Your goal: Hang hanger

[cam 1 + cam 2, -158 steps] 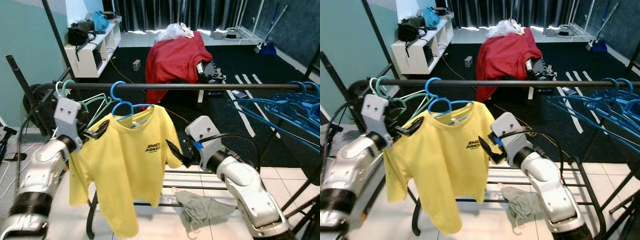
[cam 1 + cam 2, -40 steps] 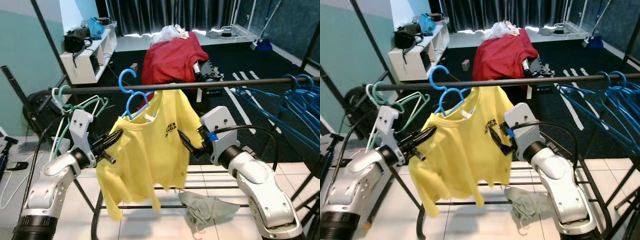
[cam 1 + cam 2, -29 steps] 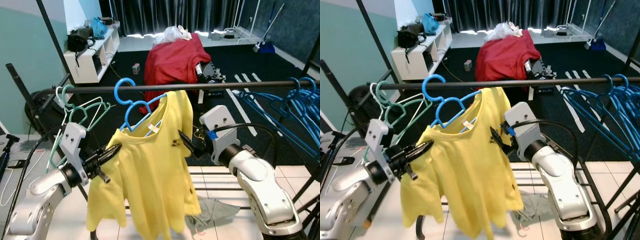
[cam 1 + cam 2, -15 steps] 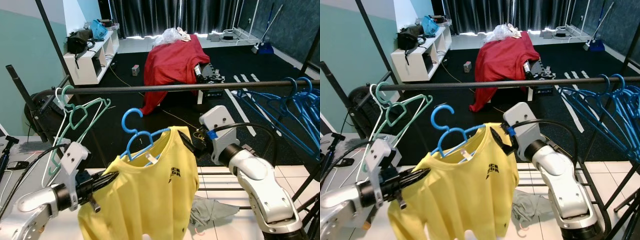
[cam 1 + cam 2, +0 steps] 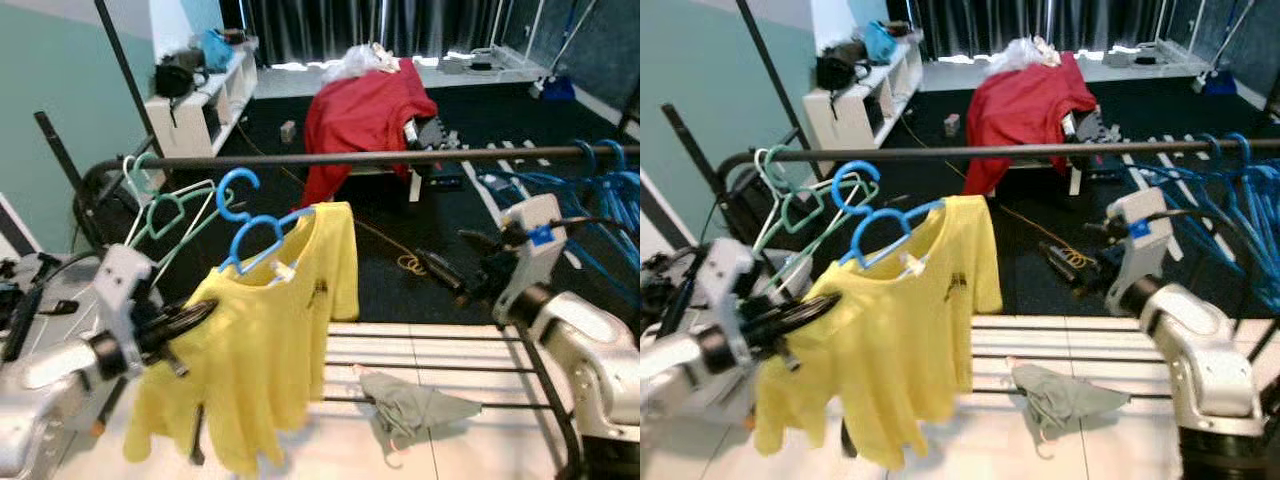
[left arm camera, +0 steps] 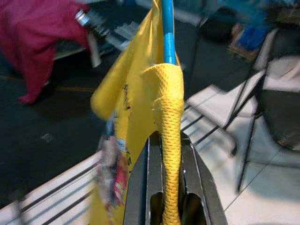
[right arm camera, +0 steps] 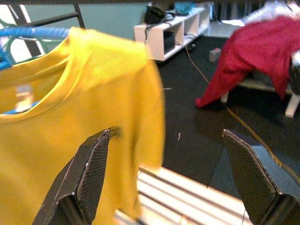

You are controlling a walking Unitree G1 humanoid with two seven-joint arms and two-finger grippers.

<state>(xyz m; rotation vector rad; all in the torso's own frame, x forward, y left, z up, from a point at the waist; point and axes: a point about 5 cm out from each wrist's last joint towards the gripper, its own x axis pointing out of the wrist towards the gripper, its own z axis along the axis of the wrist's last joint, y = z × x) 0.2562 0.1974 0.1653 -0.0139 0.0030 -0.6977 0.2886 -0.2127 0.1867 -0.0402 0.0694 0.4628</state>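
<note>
The hanger (image 5: 252, 222) with the yellow shirt (image 5: 262, 330) sits left of centre in the head views, its blue hook just below the rail (image 5: 400, 156) and in front of it, not over the bar. Half a second ago it hung well below the rail with the right gripper (image 5: 452, 270) at the shirt's shoulder. Now it has been lifted, and the right gripper has let go and pulled off to the right of the frame, fingers spread and empty. The left gripper (image 5: 180, 320), at lower left, is still clamped on the shirt's other shoulder. So I'd say the hang is not nearly done, with the hook still to go over the rail before the left hand's release.

The left wrist view shows what the head views blur: yellow cloth pinched between the two fingers (image 6: 138, 187), the hanger's blue arm (image 6: 168, 28) running straight up out of the fold. The right wrist view confirms that gripper's fingers (image 7: 89, 173) stand wide apart, the shirt hanging beyond them, untouched. The head views alone give the rail, green hangers (image 5: 165, 205) at left, blue hangers (image 5: 590, 185) at far right, and a grey cloth (image 5: 415, 405) on the floor.
</note>
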